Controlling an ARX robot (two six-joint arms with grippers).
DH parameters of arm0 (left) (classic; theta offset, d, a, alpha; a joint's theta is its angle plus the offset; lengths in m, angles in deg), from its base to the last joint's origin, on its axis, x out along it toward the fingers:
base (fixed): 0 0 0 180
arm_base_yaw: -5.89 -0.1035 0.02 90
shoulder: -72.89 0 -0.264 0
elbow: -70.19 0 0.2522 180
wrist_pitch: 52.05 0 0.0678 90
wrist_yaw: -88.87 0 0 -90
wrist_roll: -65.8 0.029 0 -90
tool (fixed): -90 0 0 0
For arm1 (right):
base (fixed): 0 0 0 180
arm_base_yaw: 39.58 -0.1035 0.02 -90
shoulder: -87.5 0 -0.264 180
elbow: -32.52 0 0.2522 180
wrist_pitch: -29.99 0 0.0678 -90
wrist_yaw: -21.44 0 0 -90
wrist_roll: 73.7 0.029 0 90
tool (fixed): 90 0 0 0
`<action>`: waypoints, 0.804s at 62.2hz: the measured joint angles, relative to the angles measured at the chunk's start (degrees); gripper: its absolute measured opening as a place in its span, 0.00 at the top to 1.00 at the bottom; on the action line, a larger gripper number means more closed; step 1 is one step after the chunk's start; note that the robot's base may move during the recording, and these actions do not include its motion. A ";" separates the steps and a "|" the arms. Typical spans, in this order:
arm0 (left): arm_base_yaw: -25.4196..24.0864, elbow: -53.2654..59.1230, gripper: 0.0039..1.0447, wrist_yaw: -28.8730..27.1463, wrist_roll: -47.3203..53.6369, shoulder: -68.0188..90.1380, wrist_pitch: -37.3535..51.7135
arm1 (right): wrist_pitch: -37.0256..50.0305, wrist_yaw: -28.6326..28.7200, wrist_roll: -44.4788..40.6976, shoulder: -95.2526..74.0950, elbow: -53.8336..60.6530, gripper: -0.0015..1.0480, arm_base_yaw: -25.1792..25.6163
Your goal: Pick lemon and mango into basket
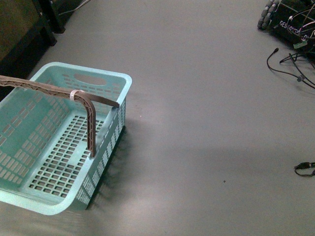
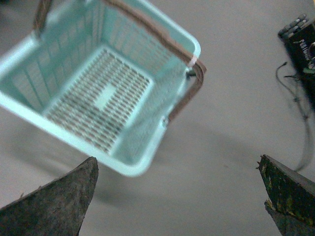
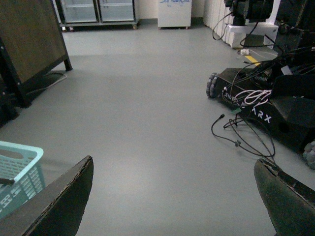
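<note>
The pale teal basket (image 1: 29,142) stands empty on the grey floor at the left of the front view, its brown hoop handle (image 1: 88,118) raised across it. It also shows in the left wrist view (image 2: 123,162) and at the edge of the right wrist view (image 3: 19,162). My left gripper (image 2: 177,169) is open and empty, hanging above the floor beside the basket's corner. My right gripper (image 3: 172,169) is open and empty above bare floor. The lemon and the mango are out of view. Neither gripper shows in the front view.
A black wheeled machine (image 3: 275,113) with loose cables (image 3: 241,132) sits on the floor to the right; its cables also show in the front view (image 1: 290,64). A dark wooden cabinet (image 3: 29,49) stands at the left. Fridges line the far wall.
</note>
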 joint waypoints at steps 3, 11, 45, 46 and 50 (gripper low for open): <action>-1.27 -0.57 0.06 1.46 -3.10 2.36 2.91 | 0.00 0.00 0.00 0.00 0.00 0.08 -0.02; -3.10 -1.49 0.06 1.77 -8.50 13.57 14.49 | 0.00 0.00 0.00 0.00 0.00 0.08 -0.02; -4.09 -11.80 0.06 -7.13 -22.32 69.81 51.93 | 0.00 0.02 0.00 0.00 0.00 0.08 -0.02; -3.91 -12.35 0.06 -7.21 -22.67 70.82 52.43 | 0.00 0.02 0.00 0.00 0.00 0.08 -0.02; -3.32 -13.92 0.06 -7.50 -24.02 73.50 53.79 | 0.00 0.02 0.00 0.00 0.00 0.08 -0.02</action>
